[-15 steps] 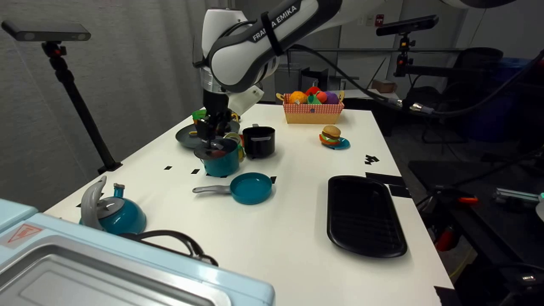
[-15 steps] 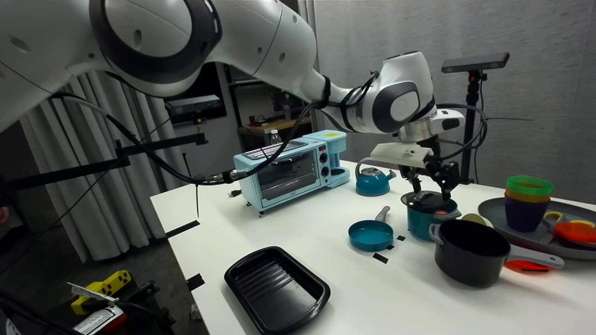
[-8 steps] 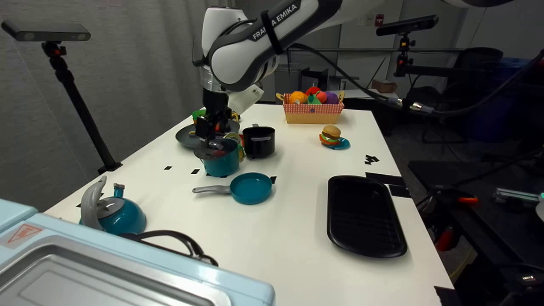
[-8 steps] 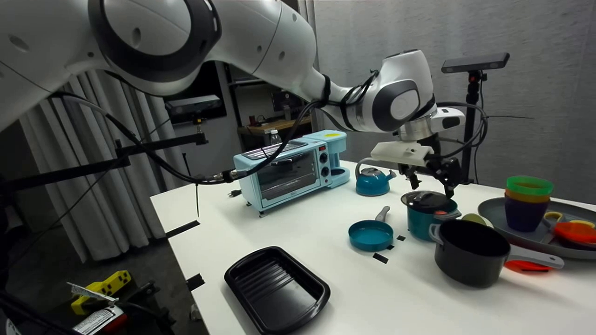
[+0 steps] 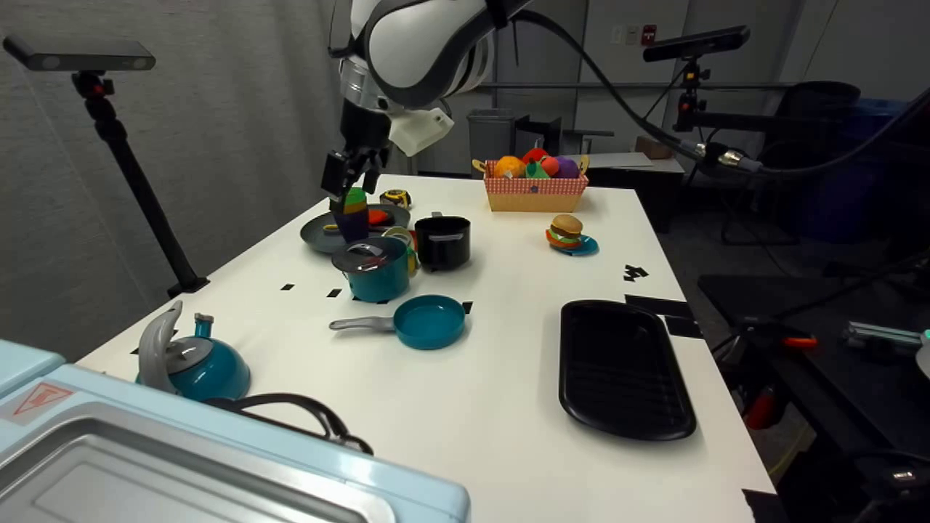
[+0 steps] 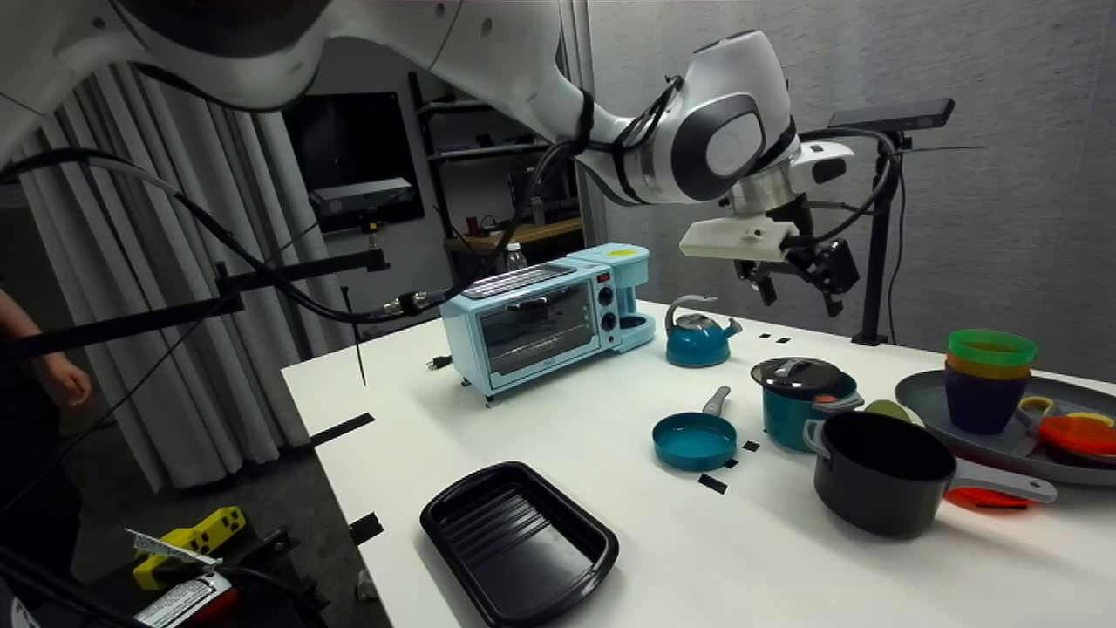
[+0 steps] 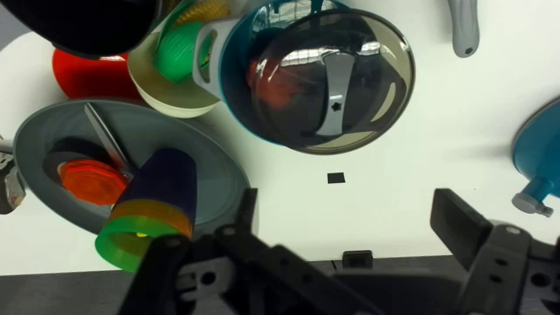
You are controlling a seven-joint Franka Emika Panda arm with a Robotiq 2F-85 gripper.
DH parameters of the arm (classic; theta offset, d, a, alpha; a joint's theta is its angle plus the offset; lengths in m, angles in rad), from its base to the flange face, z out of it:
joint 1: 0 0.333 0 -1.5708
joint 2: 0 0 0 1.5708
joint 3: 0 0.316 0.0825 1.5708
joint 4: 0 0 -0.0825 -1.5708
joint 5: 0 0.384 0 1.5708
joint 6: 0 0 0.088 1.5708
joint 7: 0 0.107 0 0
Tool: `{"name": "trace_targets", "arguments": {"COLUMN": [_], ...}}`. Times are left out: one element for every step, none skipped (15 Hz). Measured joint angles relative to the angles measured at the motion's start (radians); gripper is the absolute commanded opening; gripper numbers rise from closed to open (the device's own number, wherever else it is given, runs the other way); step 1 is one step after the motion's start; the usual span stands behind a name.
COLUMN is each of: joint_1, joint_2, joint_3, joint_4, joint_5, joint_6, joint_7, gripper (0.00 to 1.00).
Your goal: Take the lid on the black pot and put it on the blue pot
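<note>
Lid [image 7: 333, 83] is on the blue pot [image 6: 789, 423], just way off centre: it hangs out past the rim on the side away from the black pot [image 6: 881, 488] and leaves a gap opposite, so part of the pot's inside shows. Can't tell if it sits level. It's see-through, and in the wrist view there's something red [image 7: 252, 73] in the pot, couldn't say what. The claw [image 7: 348, 208] is up higher than the lid and well clear of it in both exterior views, spread wide with nothing in its grip. Black pot stands just beside the blue one, with a pale bowl [image 7: 175, 97] tucked in by them. The pan [image 6: 695, 443] is near the blue pot too, not touching. Then there's a grey plate [image 7: 221, 183] with a stack of cups [image 6: 988, 388] on it. Going the other way you get the kettle [image 6: 697, 347], then the oven [image 6: 536, 336]. The tray [image 6: 514, 541] is well apart from the pots. In an exterior view there's also a burger [image 5: 564, 226] by a small blue dish [image 5: 587, 245], and a basket [image 5: 538, 200] of bright fruit [image 5: 510, 167] farther back
</note>
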Motion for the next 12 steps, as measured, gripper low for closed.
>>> {"name": "trace_targets", "arguments": {"joint_1": [-0.001, -0.003, -0.004, -0.006, -0.008, -0.011, -0.013, -0.016, -0.019, -0.021, -0.023, -0.024], "joint_2": [-0.034, -0.069, -0.102, -0.135, -0.169, -0.202, -0.236, -0.27, -0.304, -0.337, -0.37, -0.402], "joint_3": [0.001, 0.002, 0.003, 0.003, 0.004, 0.004, 0.004, 0.004, 0.004, 0.004, 0.004, 0.003], "joint_4": [-0.042, -0.086, -0.13, -0.174, -0.219, -0.266, -0.312, -0.359, -0.408, -0.457, -0.507, -0.557], "joint_5": [0.003, 0.006, 0.01, 0.015, 0.02, 0.026, 0.032, 0.039, 0.046, 0.05, 0.052, 0.055], "joint_6": [0.002, 0.002, 0.002, 0.002, 0.002, 0.002, 0.002, 0.002, 0.002, 0.002, 0.002, 0.002], "joint_7": [-0.005, -0.011, -0.017, -0.025, -0.034, -0.045, -0.057, -0.068, -0.08, -0.091, -0.1, -0.107], "gripper": [1.0, 1.0, 1.0, 1.0, 1.0, 1.0, 1.0, 1.0, 1.0, 1.0, 1.0, 1.0]}}
